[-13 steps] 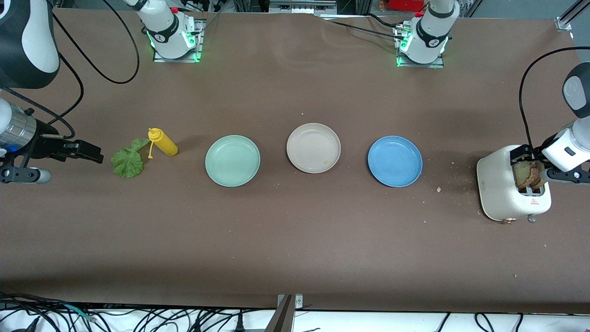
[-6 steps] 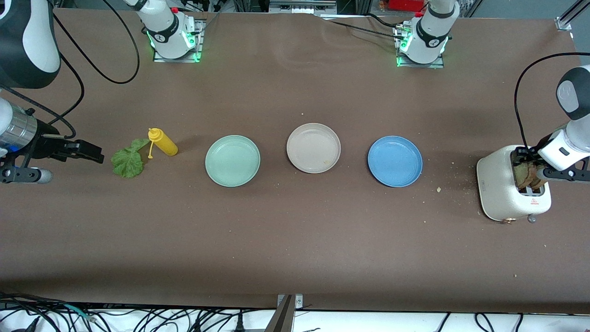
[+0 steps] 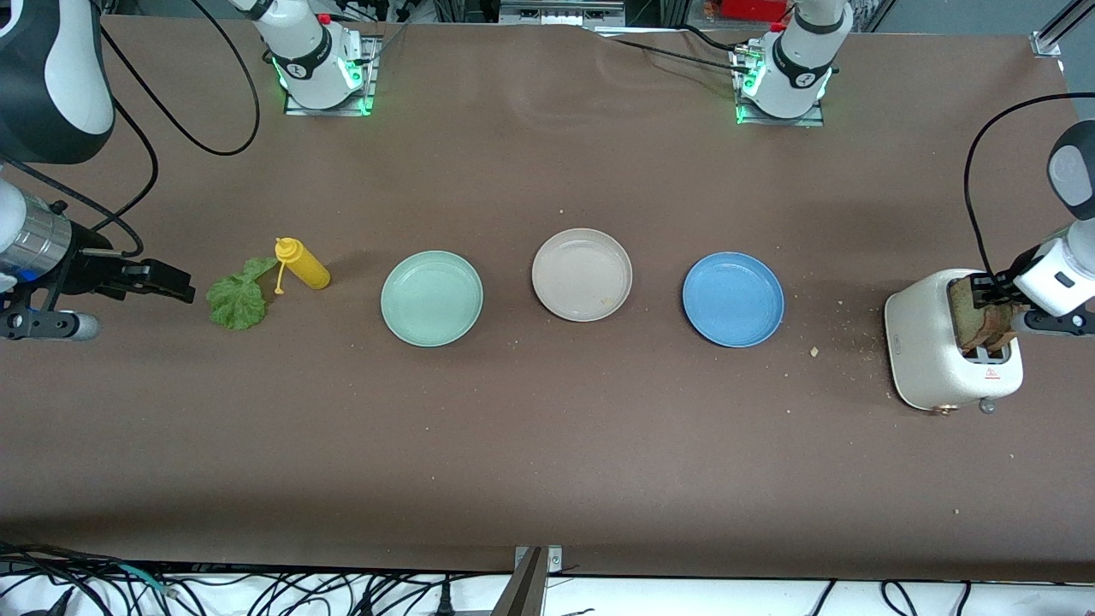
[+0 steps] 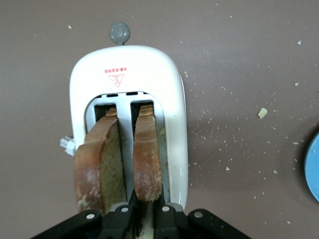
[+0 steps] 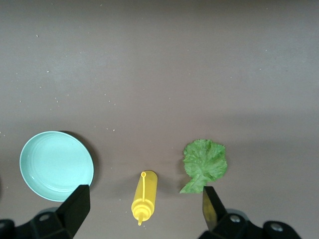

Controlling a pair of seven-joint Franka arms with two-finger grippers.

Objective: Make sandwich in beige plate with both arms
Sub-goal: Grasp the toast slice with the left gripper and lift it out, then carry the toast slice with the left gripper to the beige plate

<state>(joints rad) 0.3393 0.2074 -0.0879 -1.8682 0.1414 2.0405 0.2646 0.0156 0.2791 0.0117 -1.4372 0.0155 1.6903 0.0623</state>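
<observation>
Left gripper (image 3: 992, 291) clamped on a bread slice (image 4: 147, 152) in the toaster (image 3: 928, 346).

Its fingers (image 4: 127, 216) are pinched together on the top edge of that slice, which stands upright in one slot; a second slice (image 4: 99, 167) stands in the slot beside it. Crumbs dot the table (image 3: 547, 445) around the white toaster, at the left arm's end. Next along the row come the blue plate (image 3: 733, 299), the bare beige plate (image 3: 582, 274) and the mint green plate (image 3: 432, 298). A yellow squeeze bottle (image 3: 302, 263) lies by the lettuce leaf (image 3: 236, 297). Right gripper (image 5: 144, 214), jaws spread wide, waits in the air at the right arm's end of the table, beside the leaf.
</observation>
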